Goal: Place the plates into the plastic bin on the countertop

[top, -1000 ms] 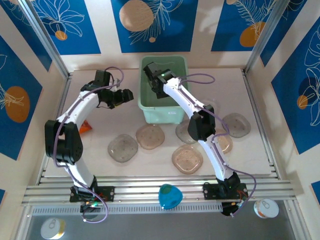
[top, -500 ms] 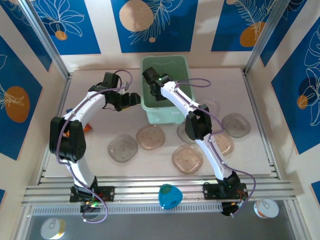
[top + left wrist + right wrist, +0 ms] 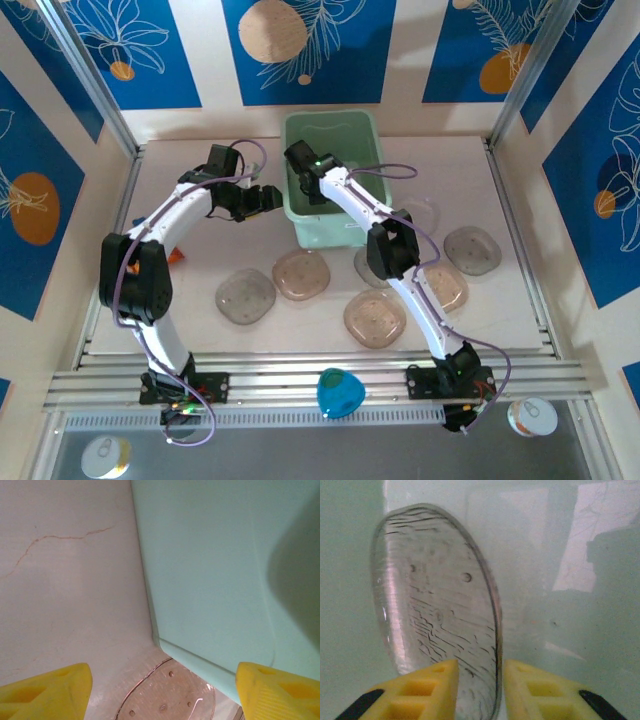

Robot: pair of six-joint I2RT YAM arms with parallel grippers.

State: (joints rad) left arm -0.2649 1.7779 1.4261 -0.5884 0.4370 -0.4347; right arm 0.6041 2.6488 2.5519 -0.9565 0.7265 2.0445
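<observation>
The mint-green plastic bin (image 3: 325, 232) stands at the back middle of the countertop (image 3: 200, 330). My right gripper (image 3: 312, 188) reaches down inside it. In the right wrist view its yellow jaws (image 3: 480, 672) stand slightly open, with a clear, scratched plate (image 3: 435, 605) on edge between them against the bin floor (image 3: 560, 630). My left gripper (image 3: 268, 197) hovers open beside the bin's left wall (image 3: 215, 570), nothing held, above a pinkish plate (image 3: 170, 695). Several plates lie in front of the bin, among them a grey one (image 3: 245, 296) and two pinkish ones (image 3: 301, 274) (image 3: 375, 318).
More plates (image 3: 472, 250) (image 3: 445, 288) lie right of the bin, partly under the right arm. An orange packet (image 3: 172, 254) sits by the left arm's elbow. A blue object (image 3: 340, 392) rests on the front metal rails.
The right jaws have parted from shut around the plate inside the bin. The left gripper has swung right, closer to the bin's left wall, then held still.
</observation>
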